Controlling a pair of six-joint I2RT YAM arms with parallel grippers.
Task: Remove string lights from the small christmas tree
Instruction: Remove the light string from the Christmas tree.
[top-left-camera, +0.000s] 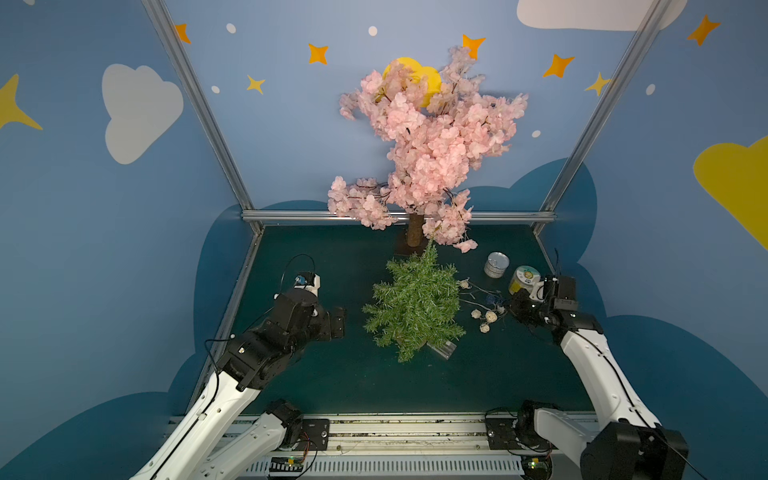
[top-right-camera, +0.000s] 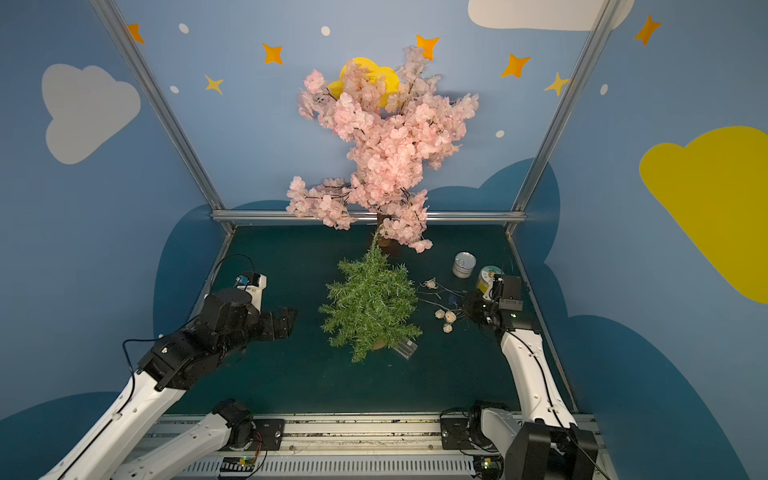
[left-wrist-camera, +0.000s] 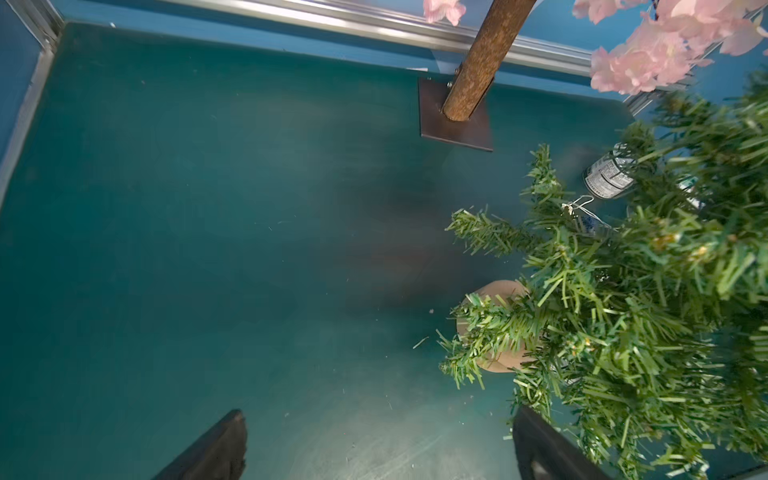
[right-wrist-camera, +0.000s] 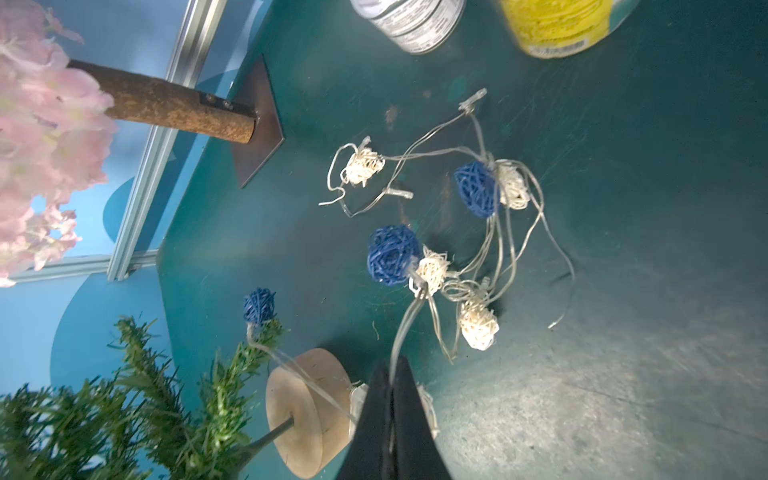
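The small christmas tree (top-left-camera: 415, 303) stands upright mid-table on its tan round base (right-wrist-camera: 307, 411). Most of the string lights (top-left-camera: 484, 309) lie in a loose tangle of cream and blue balls (right-wrist-camera: 478, 191) on the mat to the tree's right. One blue ball (right-wrist-camera: 259, 306) still hangs on a low branch. Their clear box (top-left-camera: 444, 348) lies by the tree's base. My right gripper (right-wrist-camera: 392, 370) is shut on the pale wire, just right of the tree in both top views (top-right-camera: 465, 307). My left gripper (left-wrist-camera: 378, 444) hangs open and empty left of the tree (top-left-camera: 338, 322).
A tall pink blossom tree (top-left-camera: 424, 137) stands at the back, its trunk plate (left-wrist-camera: 455, 120) on the mat. A silver can (top-left-camera: 496, 264) and a yellow can (top-left-camera: 524, 279) stand at the back right, close to my right wrist. Metal frame rails border the mat.
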